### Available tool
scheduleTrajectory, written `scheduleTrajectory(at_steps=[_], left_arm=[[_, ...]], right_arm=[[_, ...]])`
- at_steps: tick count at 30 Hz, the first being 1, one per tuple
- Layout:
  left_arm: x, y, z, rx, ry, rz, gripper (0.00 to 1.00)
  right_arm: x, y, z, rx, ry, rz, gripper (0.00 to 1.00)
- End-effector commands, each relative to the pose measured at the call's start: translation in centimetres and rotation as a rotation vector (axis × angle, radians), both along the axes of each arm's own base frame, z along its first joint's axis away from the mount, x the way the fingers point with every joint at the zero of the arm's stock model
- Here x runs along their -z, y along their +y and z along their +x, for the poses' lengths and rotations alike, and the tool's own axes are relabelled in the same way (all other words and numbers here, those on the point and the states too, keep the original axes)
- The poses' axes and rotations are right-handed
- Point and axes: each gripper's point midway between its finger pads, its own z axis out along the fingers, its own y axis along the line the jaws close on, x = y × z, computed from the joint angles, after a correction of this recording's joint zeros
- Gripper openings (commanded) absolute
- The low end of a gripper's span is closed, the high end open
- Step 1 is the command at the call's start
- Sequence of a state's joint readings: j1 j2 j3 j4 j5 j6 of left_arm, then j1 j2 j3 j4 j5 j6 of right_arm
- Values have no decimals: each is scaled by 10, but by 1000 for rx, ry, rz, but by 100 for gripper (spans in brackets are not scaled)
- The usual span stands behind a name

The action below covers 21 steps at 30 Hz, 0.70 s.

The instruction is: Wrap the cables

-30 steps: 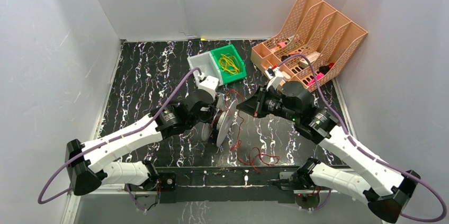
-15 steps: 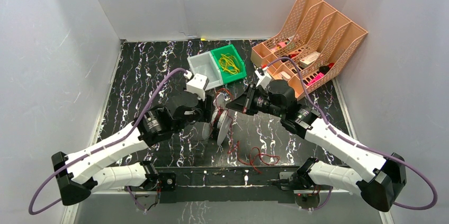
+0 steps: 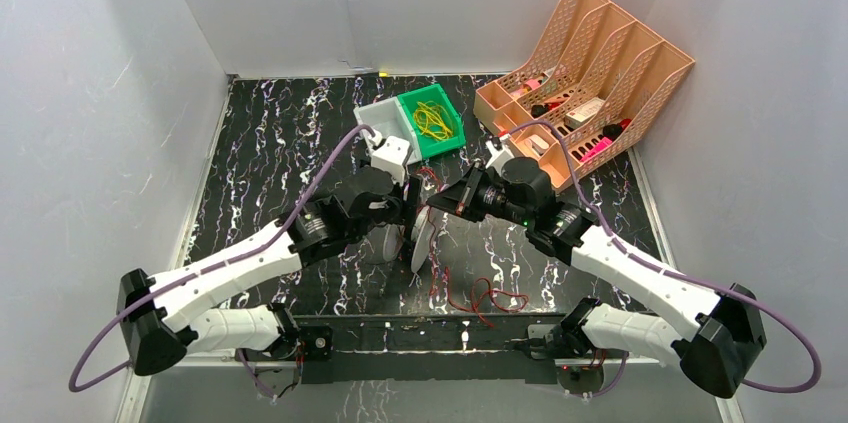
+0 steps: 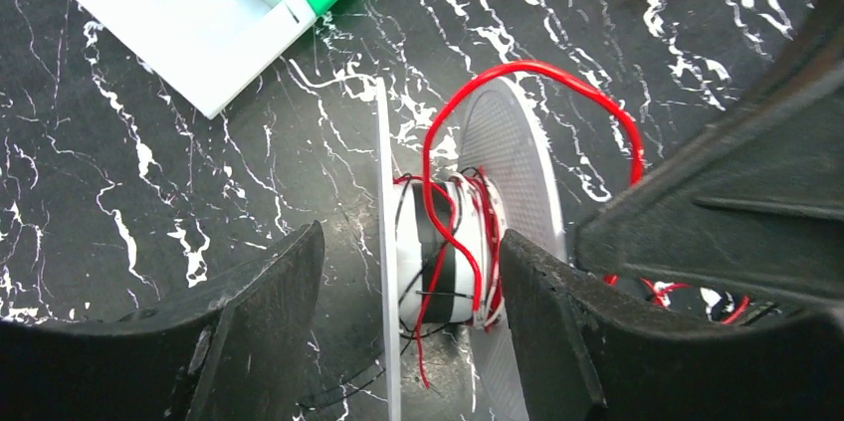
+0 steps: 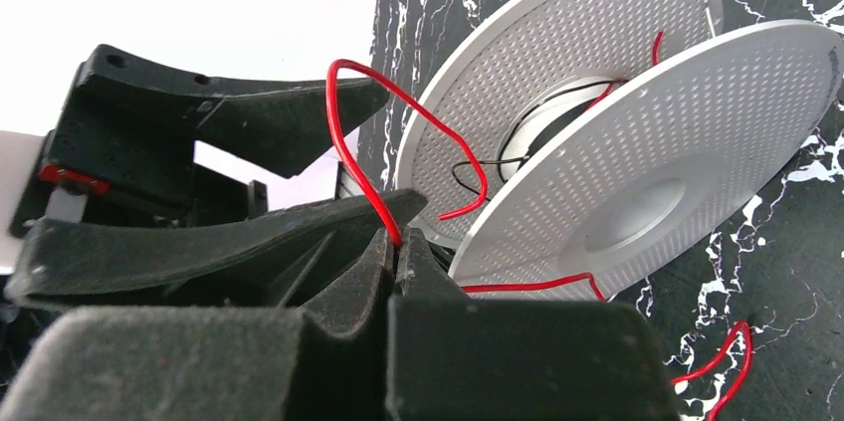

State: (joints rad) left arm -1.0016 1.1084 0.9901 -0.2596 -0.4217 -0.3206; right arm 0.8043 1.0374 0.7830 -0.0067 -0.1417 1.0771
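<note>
Top external view: both arms reach to mid-surface, and their tools meet at a white spool (image 3: 420, 233) standing on edge.
Left tool (image 4: 408, 242): jaws spread, one finger on each side of the spool's hub. One finger stands clear of its flange; contact at the other finger cannot be told.
Right tool (image 5: 400, 247): jaws pressed together, pinching the red cable (image 5: 343, 132) at the very tips, just beside the spool's rim.
Red cable, at the right tool: it rises from the pinch in a tall loop, then drops between the two flanges.
Red cable, at the left tool: a few loose turns lie on the hub between the fingers (a thin black strand runs among them).
Red cable, remainder: slack coils lie on the surface (image 3: 270, 143) on the near side of both tools, towards the arm bases.
Spool: two perforated white flanges, with much of the hub bare.
Beyond the tools: a green bin (image 3: 432, 121) holds yellow wire, a white tray (image 3: 385, 128) touches it, and an orange rack (image 3: 590, 63) stands beyond the right tool.
</note>
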Motion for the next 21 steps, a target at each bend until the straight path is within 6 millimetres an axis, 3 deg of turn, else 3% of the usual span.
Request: scheduleTrajectory(at_steps=[1, 9, 21], left_arm=[[9, 3, 15, -26, 3, 5, 64], [26, 3, 24, -21, 49, 15, 63], [25, -7, 23, 13, 66, -21, 63]], right_arm=[[-13, 0, 9, 47, -23, 59, 0], [-9, 0, 10, 55, -15, 69, 0], [-6, 6, 9, 42, 2, 102, 0]])
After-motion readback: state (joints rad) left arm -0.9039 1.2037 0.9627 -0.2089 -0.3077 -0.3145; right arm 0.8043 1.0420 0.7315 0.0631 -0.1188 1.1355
